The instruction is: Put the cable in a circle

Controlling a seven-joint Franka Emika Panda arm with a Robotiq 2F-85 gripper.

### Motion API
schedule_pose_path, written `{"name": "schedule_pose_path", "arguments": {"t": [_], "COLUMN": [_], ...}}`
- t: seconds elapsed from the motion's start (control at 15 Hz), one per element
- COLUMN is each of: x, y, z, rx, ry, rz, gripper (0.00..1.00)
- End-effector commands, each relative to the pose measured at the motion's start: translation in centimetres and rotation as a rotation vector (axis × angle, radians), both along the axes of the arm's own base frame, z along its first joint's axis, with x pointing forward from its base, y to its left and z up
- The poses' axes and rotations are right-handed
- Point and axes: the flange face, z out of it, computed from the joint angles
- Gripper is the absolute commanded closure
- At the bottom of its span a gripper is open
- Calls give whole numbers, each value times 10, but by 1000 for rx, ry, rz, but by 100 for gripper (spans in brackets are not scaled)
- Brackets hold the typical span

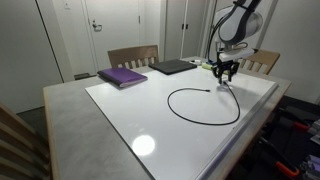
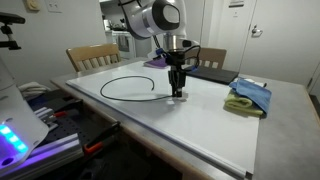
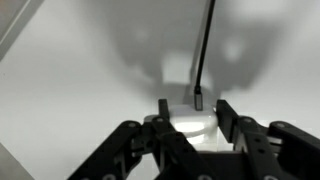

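The cable (image 1: 169,101) (image 2: 125,78) lies on the white table top (image 1: 130,115) (image 2: 205,125) in a nearly closed loop, seen in both exterior views. It sits on the half of the top away from the purple book (image 1: 123,76). One plug end points into the ring. The other end runs up to the table's middle part, where the Robotiq gripper (image 1: 226,76) (image 2: 177,92) hangs straight down, its tips at the surface. In the wrist view the cable (image 3: 204,50) comes down to a plug end between the gripper's (image 3: 193,105) fingers. The jaws stand partly apart, wider than the cord, and grip the white block at its end. A dark closed laptop (image 1: 172,67) rests beside the book at the far edge. Blue and yellow-green cloths (image 2: 250,96) lie near a corner. A wooden chair (image 1: 133,55) stands behind the book.
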Motion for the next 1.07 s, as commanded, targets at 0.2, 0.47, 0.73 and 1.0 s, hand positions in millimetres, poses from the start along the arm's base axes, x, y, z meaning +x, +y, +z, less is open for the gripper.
{"name": "schedule_pose_path", "arguments": {"t": [0.2, 0.47, 0.73, 1.0], "x": [25, 23, 25, 37], "y": [32, 37, 41, 64], "z": [4, 4, 7, 13], "rx": [78, 69, 89, 111], "ry": [-2, 1, -19, -34], "rz": [353, 327, 392, 629], "gripper": [75, 50, 75, 75]}}
